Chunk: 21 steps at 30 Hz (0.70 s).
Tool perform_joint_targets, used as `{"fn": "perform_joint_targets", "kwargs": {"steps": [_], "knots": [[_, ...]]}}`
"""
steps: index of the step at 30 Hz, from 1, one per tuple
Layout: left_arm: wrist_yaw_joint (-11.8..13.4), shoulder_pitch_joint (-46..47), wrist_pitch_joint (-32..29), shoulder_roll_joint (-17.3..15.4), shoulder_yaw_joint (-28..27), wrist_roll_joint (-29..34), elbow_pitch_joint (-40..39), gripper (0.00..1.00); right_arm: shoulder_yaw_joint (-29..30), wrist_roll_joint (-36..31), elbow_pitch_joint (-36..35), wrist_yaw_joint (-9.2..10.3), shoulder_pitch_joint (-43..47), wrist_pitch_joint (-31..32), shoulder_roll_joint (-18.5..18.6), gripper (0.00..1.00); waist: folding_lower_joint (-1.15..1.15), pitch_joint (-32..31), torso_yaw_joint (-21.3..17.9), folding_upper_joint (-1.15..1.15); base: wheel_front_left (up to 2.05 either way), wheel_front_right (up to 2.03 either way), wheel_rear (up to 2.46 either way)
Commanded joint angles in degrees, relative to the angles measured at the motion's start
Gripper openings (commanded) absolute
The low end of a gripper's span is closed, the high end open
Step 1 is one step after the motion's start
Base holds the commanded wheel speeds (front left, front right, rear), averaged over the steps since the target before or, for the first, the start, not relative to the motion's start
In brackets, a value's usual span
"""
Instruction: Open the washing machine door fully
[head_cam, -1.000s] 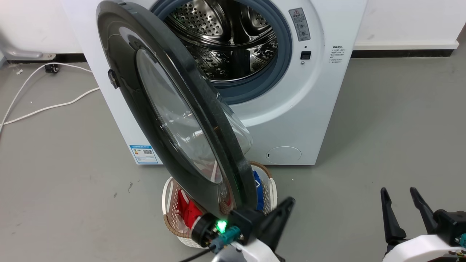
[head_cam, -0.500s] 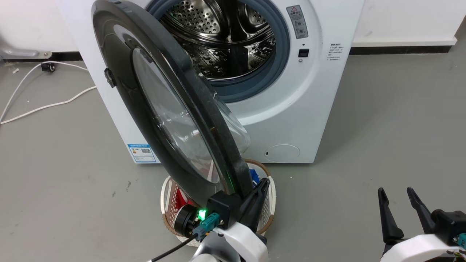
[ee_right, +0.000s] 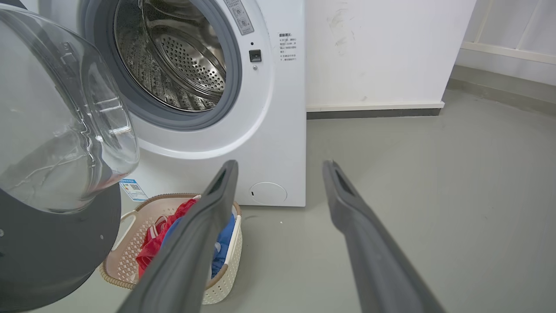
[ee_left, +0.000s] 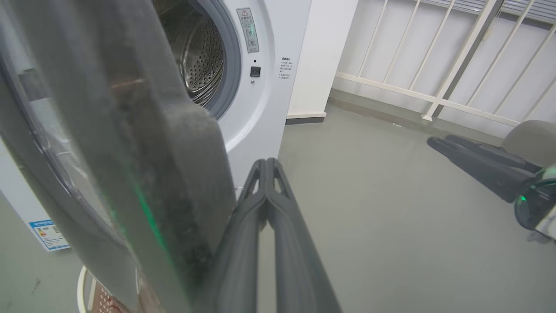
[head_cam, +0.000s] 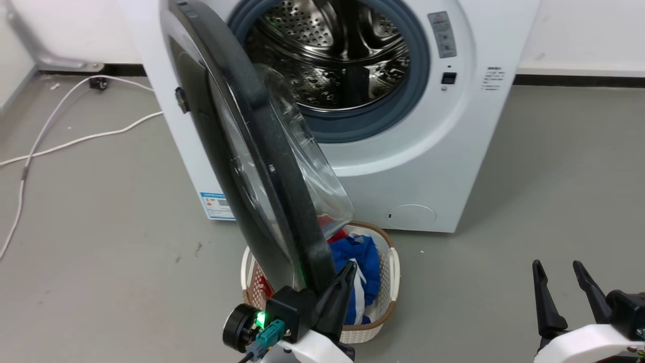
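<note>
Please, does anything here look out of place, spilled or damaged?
Nothing looks spilled or damaged. The basket of clothes stands on the floor below the lower edge of the door, an awkward spot. A white cable lies loose on the floor left of the machine.

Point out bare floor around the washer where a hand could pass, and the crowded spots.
Free: floor between the washing machine and the right gripper; also left of the washing machine door, this side of the cable. Crowded: under the door, where basket and left gripper sit.

Basket [head_cam: 393,269] before machine [head_cam: 433,166], beneath door [head_cam: 274,166]
</note>
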<state>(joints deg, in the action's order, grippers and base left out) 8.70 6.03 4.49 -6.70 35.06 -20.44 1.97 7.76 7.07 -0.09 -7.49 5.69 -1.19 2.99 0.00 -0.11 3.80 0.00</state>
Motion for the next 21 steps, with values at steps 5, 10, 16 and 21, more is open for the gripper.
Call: {"fn": "perform_joint_targets", "kwargs": {"steps": [5,10,16,21], "knots": [[2.23,-1.63,-0.76,-2.30,-1.14,1.04,-2.58,0.00,0.69,0.04,-0.59,-0.01,0.58,0.33,-0.11,1.00,0.00,-0.01,3.23,0.00,0.00,0.00,0.00],[3.59,-3.15,-0.46,-2.72,-1.58,1.00,-4.73,0.00,1.18,0.04,-0.83,-0.01,0.86,0.40,-0.11,1.00,0.00,0.14,6.34,0.00,0.00,0.00,0.00],[5.09,-4.25,0.19,-3.81,-3.02,0.82,-5.33,0.00,1.58,0.31,-0.69,0.00,0.94,0.22,-0.10,1.00,0.00,0.38,10.50,0.00,0.00,0.00,0.00],[6.14,-4.74,1.11,-4.68,-4.85,0.38,-5.40,0.00,1.99,0.18,-0.78,0.00,0.89,0.13,-0.10,1.00,0.00,0.77,13.64,0.00,0.00,0.00,0.00]]}}
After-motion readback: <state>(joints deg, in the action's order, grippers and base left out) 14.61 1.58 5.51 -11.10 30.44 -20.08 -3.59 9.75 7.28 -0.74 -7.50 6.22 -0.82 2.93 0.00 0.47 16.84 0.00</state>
